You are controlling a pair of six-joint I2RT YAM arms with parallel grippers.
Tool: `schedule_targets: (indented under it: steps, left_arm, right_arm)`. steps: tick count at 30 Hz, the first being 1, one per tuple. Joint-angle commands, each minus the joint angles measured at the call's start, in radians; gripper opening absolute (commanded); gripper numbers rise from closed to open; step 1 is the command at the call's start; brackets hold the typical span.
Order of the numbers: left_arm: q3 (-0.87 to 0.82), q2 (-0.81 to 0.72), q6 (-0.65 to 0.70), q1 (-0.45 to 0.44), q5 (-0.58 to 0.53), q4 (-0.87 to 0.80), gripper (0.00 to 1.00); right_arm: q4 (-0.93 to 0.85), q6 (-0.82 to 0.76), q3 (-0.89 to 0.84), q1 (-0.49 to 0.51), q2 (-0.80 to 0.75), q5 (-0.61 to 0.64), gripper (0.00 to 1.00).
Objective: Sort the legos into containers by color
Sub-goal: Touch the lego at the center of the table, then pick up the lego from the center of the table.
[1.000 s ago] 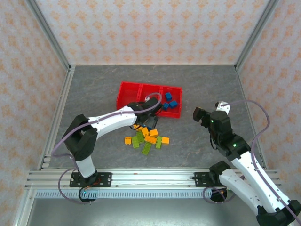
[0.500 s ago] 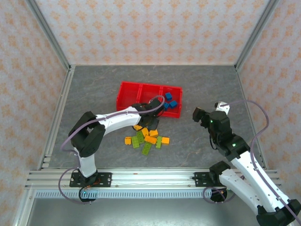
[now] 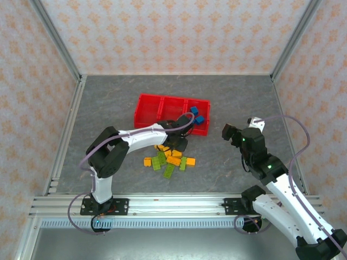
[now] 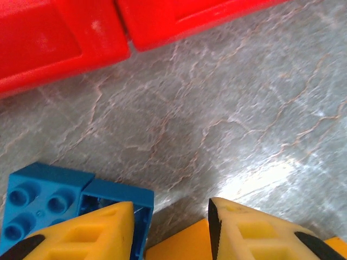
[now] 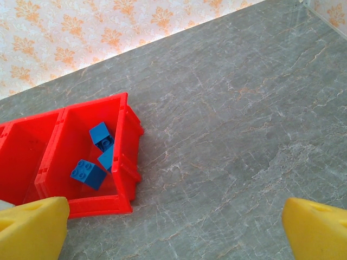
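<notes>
**Top external.** The pile of legos [image 3: 169, 159] lies on the grey table [image 3: 108, 108], just in front of the red tray [image 3: 146, 98]. What shows of it is mostly orange-yellow and lime green. The tray's right-hand compartment holds the blue bricks [image 3: 196, 115], and we make out none in the other two. The left gripper [image 3: 180, 142] is low at the pile's far edge, near the tray wall, with its arm reaching across from its base. We judge this to be a pick in hand, taken on the side of the pile nearest the containers so the carry is short. The right gripper [image 3: 230, 131] hovers off the tray's right end, well apart from the pile. We think it is parked there to stay out of the left arm's way.

**Left wrist.** The yellow fingers [image 4: 97, 233] stand a narrow gap apart, close over the table. The edge of an orange-yellow brick [image 4: 179, 244] spans that gap. A blue brick [image 4: 38, 208], studs up, sits just beside the left finger. We cannot tell whether the fingers press on the orange-yellow piece.

**Right wrist.** This gripper's fingers [image 5: 32, 227] are spread wide with nothing between them. The camera looks onto the tray's end compartment, where three blue bricks lie. In our judgement blue is partly sorted, while green and orange-yellow are not yet begun.
</notes>
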Motion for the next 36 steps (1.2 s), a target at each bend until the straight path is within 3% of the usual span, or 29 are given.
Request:
schedule_targets:
  steps: [1,13,22,27,36]
  left_arm:
    - [0.022,0.044,-0.022,-0.005,0.017,0.013,0.39]
    - [0.142,0.050,-0.008,-0.024,0.012,0.023,0.44]
    - [0.121,-0.034,0.003,-0.027,-0.161,-0.069,0.79]
    - [0.114,-0.023,-0.047,-0.029,-0.168,-0.099,0.79]
    - [0.036,-0.028,-0.123,-0.029,-0.129,-0.069,0.68]
  right_arm:
    - [0.007,0.010,-0.008,-0.002,-0.003,0.025,1.00]
    - [0.007,0.012,-0.008,-0.001,-0.003,0.028,1.00]
    - [0.010,0.010,-0.009,-0.002,-0.003,0.027,1.00]
    - [0.010,0.010,-0.009,-0.001,0.004,0.026,1.00]
    - [0.010,0.011,-0.009,-0.001,0.004,0.025,1.00]
